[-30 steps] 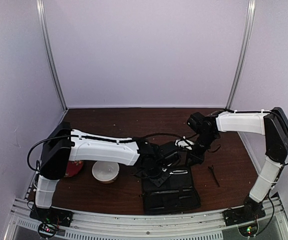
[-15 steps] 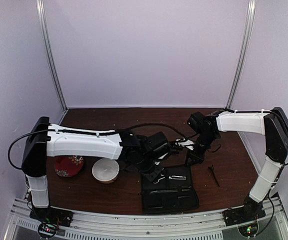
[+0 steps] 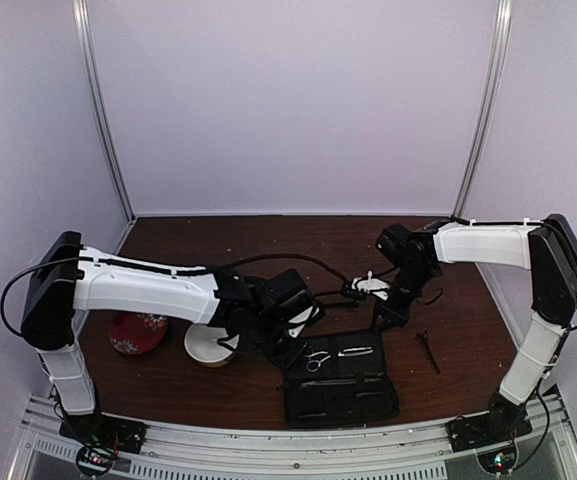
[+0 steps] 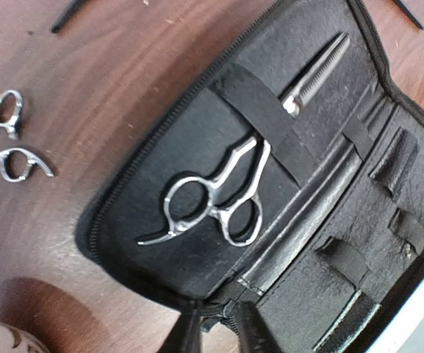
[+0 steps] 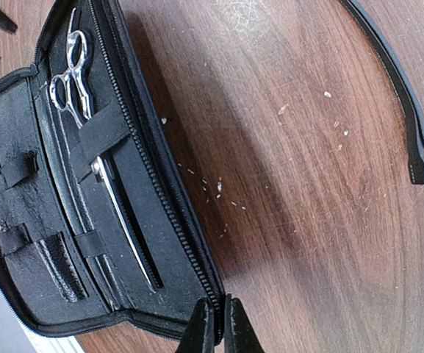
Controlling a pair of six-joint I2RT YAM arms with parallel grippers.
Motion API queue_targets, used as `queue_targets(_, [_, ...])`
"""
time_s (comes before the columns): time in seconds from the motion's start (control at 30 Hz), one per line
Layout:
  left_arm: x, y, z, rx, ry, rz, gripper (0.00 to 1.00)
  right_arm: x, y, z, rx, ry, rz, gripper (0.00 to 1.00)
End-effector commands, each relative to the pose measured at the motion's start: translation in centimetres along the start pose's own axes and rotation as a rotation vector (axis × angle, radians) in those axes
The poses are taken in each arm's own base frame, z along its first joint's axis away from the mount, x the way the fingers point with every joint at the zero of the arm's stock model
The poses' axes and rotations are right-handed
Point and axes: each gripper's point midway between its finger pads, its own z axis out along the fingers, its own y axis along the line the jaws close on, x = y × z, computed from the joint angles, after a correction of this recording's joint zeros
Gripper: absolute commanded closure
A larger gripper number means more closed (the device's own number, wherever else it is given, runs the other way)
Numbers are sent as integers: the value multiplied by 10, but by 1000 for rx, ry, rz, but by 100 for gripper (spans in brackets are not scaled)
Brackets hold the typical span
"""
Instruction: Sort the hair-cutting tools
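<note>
One scissors (image 4: 212, 202) lay strapped in the open pouch (image 4: 145, 140); second pair (image 4: 6, 136) loose on the table (image 4: 87, 88) beside it. Left pincer (image 4: 215, 334) parted, empty; right pincer (image 5: 215, 327) clenched at the pouch's edge. Second pair looked best pinched at the shank, square on

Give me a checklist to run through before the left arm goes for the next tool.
1. First scissors tucked under the strap: ok.
2. Pouch lying open: ok.
3. Left jaws apart and empty: ok.
4. Second scissors in the pouch: not ok, on the table beside it.
5. Black clip put away: not ok, on the bare table.
6. Right jaws shut at the pouch's zipper edge; gripping it: cannot tell.
</note>
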Motion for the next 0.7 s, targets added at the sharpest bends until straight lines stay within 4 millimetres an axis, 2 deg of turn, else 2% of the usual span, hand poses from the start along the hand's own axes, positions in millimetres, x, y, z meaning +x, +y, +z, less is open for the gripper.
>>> queue_targets(0.0, [-7,-14,7,92,-24,-32,88,-12,-4,-5,1,-35,2,100])
queue_targets(0.2, [-6,-16,24,108,-7,-44,92,-12,-4,-5,2,-35,2,100])
queue_targets(0.3, [-7,-16,34,104,12,-51,87,-12,-4,-5,0,-36,4,100])
queue_targets(0.4, [-4,-11,39,80,24,-66,86,-13,-3,-5,-6,-40,7,100])
queue_targets(0.53, [-1,-11,47,84,41,-83,74,-12,-3,-3,-17,-33,10,100])
queue_targets(0.67, [-3,-12,57,90,35,-88,80,-13,-2,-1,-27,-33,13,100])
